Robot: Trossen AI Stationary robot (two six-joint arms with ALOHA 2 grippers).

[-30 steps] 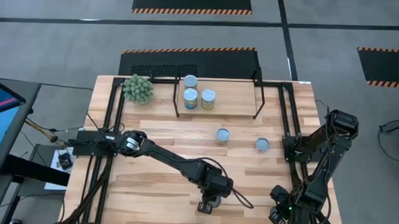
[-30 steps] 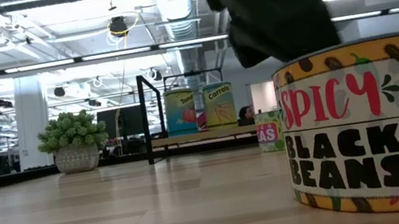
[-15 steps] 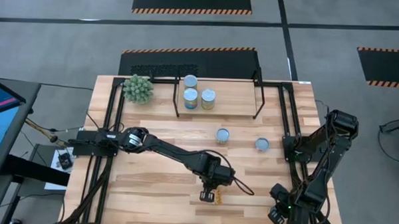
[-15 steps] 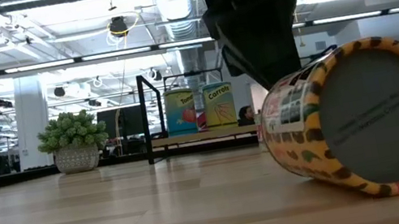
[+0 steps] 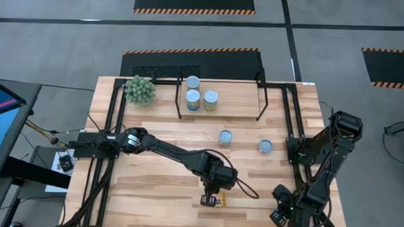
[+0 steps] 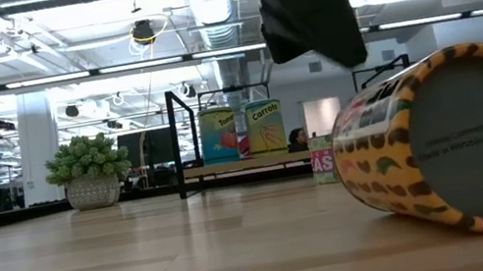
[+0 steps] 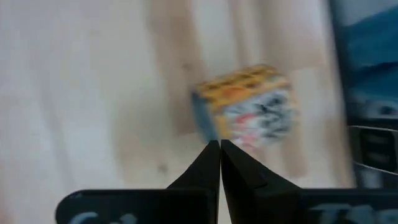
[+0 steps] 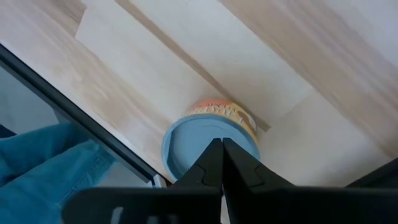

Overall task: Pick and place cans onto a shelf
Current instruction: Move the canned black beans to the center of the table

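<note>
A yellow black-beans can lies on its side near the table's front edge, flat bottom toward the low camera. It also shows as a blurred can in the left wrist view. My left gripper hangs shut just above it, holding nothing. Three cans stand on the shelf at the back. Two more cans stand upright on the table in front of it. My right gripper is shut at the near right corner, over a blue-topped can. My right gripper points down with its shut fingertips over the blue top of an upright can that stands by the table's frame rail. Whether the tips touch that top I cannot tell.
A green spiky plant sits at the back left beside the shelf. Black frame rails run along both sides of the table. Bare wood lies between the fallen can and the two standing cans.
The yellow can stood upright under my left gripper a second ago. It has tipped over onto its side and shifted a little along the table. My left gripper has risen and drawn slightly toward the far edge.
</note>
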